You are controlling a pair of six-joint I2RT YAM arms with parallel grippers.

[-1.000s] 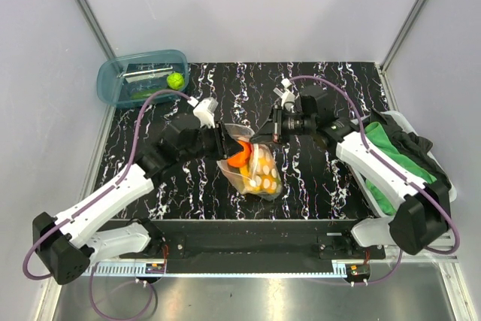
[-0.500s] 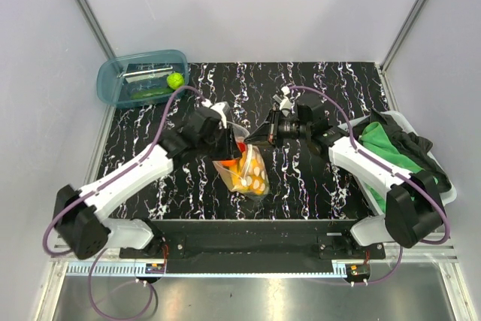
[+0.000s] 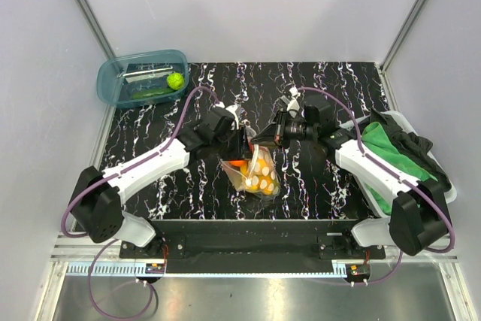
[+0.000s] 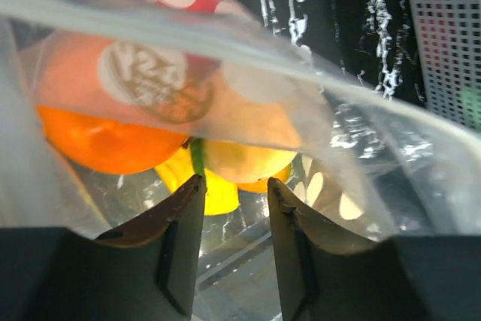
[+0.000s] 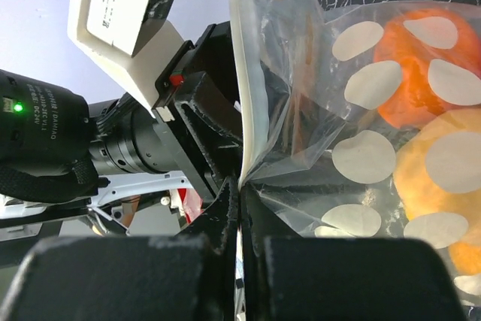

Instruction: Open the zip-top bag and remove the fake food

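the bag (image 3: 255,177) is at mid-table (image 3: 338,88) between the two arms. its top edge is pinched in the right gripper (image 5: 239,186), whose jaws are clenched on the plastic rim. the left gripper (image 4: 233,189) sits at the bag's mouth with jaws parted, grasping nothing that shows. the food (image 4: 94,139) lies just ahead under the film. the step in hand looks like reaching in for a piece. the next move calls for slipping the fingers past the film, straddling one piece and closing on it.

The zip-top bag (image 4: 316,103) runs off the left wrist view at 3 and 9 o'clock; the fake food (image 4: 105,137) blurs behind plastic.
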